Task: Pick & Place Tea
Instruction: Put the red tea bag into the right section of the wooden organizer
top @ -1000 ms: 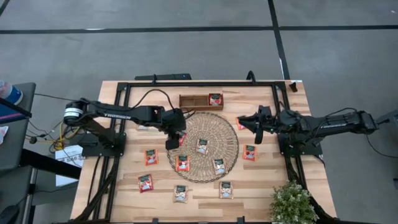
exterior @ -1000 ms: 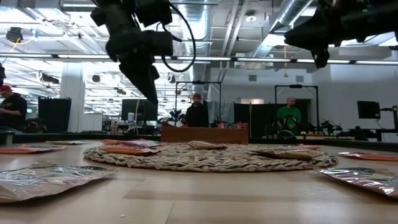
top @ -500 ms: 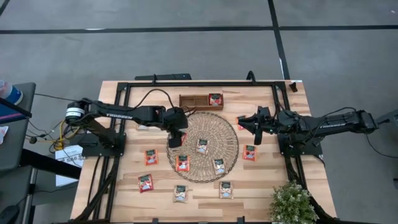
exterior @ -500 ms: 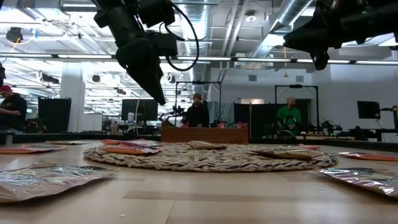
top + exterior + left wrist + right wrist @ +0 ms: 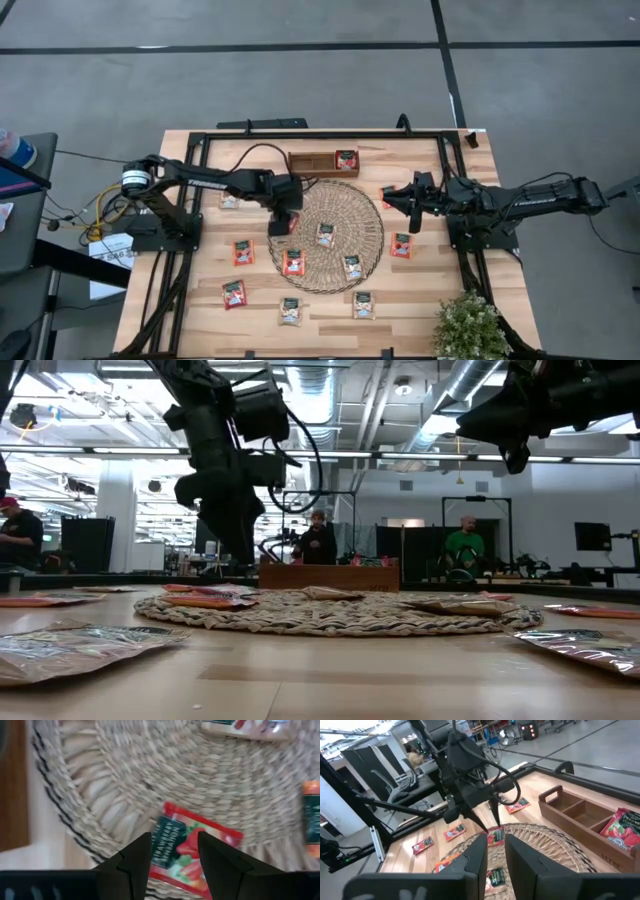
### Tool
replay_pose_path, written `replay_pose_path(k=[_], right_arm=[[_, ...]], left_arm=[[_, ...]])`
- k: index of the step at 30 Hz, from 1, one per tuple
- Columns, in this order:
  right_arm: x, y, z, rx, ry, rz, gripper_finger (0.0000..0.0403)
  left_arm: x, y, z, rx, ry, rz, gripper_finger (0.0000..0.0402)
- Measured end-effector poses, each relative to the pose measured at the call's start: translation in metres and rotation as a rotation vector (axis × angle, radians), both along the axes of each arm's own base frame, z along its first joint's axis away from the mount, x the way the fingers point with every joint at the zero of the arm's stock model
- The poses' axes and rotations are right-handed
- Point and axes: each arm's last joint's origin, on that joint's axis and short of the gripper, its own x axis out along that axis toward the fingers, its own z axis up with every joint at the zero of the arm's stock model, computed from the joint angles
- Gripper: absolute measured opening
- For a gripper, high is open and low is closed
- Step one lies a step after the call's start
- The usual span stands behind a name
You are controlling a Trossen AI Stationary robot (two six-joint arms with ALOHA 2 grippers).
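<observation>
Several small tea sachets lie flat on the table and on the round woven mat [image 5: 345, 205]; one more [image 5: 345, 159] lies in the wooden tray [image 5: 310, 162]. My left gripper [image 5: 174, 847] is open and points steeply down over the mat's left part. Its fingers stand on either side of a red sachet [image 5: 192, 852] that lies flat on the mat, and it hangs just above the sachet [image 5: 240, 560]. My right gripper [image 5: 408, 207] hovers high by the mat's right edge, a narrow gap between its fingers [image 5: 495, 842], holding nothing.
Red sachets [image 5: 243, 252] [image 5: 234, 293] and pale ones [image 5: 291, 311] [image 5: 363, 304] are scattered along the near side, and one [image 5: 401, 245] lies below my right gripper. A potted plant [image 5: 468, 328] stands at the near right corner. People stand in the room beyond.
My left gripper has come down toward the red sachet on the mat's left part, rolling a little as it sank; its fingers have kept the same gap. The sachets have not moved.
</observation>
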Motion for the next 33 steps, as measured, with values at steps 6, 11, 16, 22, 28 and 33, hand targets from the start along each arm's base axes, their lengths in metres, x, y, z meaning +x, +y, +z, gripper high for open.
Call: replay_pose_path(k=[6,11,16,22,28,33], right_arm=[[0.000,0.000,0.000,0.000,0.000,0.002,0.0060],[0.000,0.000,0.000,0.001,0.000,0.002,0.0060],[0.000,0.000,0.000,0.024,-0.004,-0.002,0.0060],[0.000,0.000,0.000,0.026,-0.008,-0.002,0.0060],[0.000,0.000,0.000,0.026,-0.008,-0.002,0.0060],[0.000,0.001,0.000,0.026,-0.009,0.002,0.0060]], left_arm=[[-0.003,0.012,0.000,0.027,0.012,-0.007,0.0154],[-0.004,0.018,0.000,0.017,0.009,-0.047,0.0154],[-0.004,0.025,-0.004,0.028,0.015,-0.072,0.0154],[0.001,0.027,-0.020,0.032,0.050,-0.119,0.0154],[0.004,0.028,-0.035,-0.014,0.152,-0.150,0.0154],[0.007,0.028,-0.046,-0.038,0.180,-0.165,0.0154]])
